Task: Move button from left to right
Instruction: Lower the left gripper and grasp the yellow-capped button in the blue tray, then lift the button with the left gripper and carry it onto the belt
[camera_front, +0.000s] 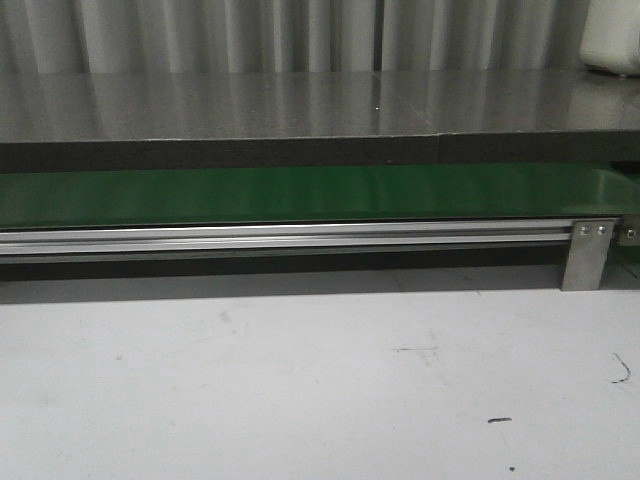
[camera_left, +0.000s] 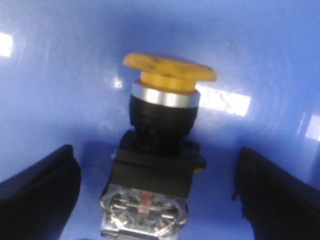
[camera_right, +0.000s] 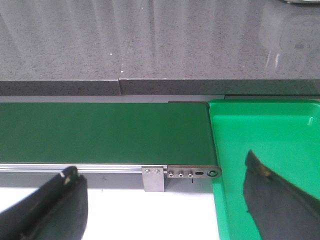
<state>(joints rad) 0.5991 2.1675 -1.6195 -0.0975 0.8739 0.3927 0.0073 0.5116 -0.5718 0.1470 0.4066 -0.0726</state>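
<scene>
Fingers of the left gripper (camera_left: 159, 200) spread wide, one dark pad (camera_left: 37, 195) on each side of the button (camera_left: 159, 145), neither touching it, nothing held. Between the pads and slightly ahead of them: the button, lying inside a blue bin (camera_left: 60, 75), orange cap (camera_left: 170, 70) pointing away from the fingers, metal-terminal end nearest them. Long axis running roughly straight out from the gap, tilted a little to one side, so that closing would pinch across the black body (camera_left: 152, 172) rather than along it. Clearance on both sides looks about even; probably only a short advance left before closing.

Fingers of the right gripper (camera_right: 165, 200) likewise parted and empty, one over the white worktop (camera_right: 150, 215), the other over a green tray (camera_right: 260, 135) that sits at the end of the green conveyor belt (camera_right: 100, 132). No button anywhere near those fingers.

Left arm clearly the nearer one, so the pick looks to be its job. Neither arm nor the button visible in the front view, only the belt, its aluminium rail (camera_front: 280, 238) and bare worktop.
</scene>
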